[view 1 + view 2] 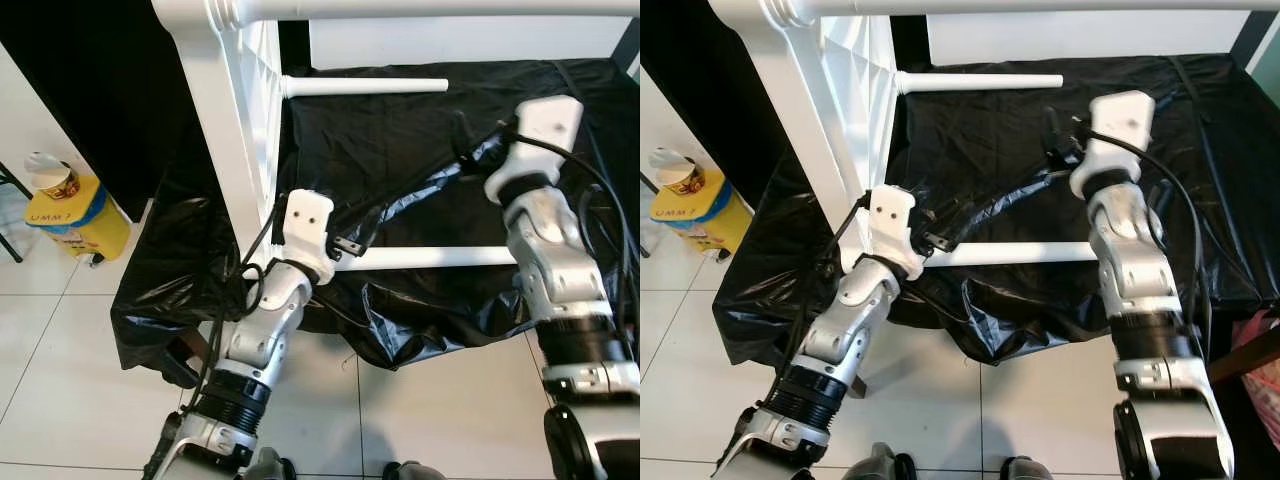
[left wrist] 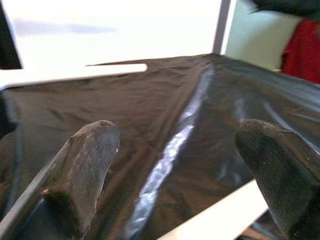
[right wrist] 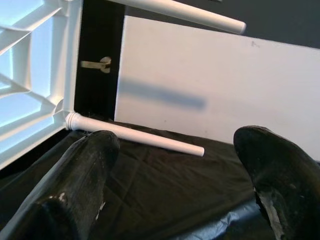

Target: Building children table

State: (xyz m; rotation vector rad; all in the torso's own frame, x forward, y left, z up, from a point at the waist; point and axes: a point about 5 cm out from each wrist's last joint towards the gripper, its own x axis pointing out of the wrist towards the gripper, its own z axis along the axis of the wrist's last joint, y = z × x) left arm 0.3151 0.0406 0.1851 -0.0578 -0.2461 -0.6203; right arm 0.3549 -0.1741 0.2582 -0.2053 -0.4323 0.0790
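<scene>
my left gripper (image 1: 352, 247) spread above the table leg (image 1: 430, 257) | right gripper (image 1: 1052, 132) spread too, hovering above the black sheet (image 1: 400, 150), well apart from the leg

I've got both silver arms raised in front of me, elbows bent, forearms angled up and inward. My left arm (image 1: 262, 330) reaches forward from low on my left side, its white wrist block tilted toward centre, and the left gripper (image 1: 350, 246) points to my right with its two black fingers (image 2: 82, 172) spread wide apart, nothing between them. My right arm (image 1: 550, 255) stands taller and further out, black cables looping along it, wrist bent so the right gripper (image 1: 462, 135) aims toward my left. Its fingers (image 3: 80, 180) are also spread wide with nothing held.
</scene>
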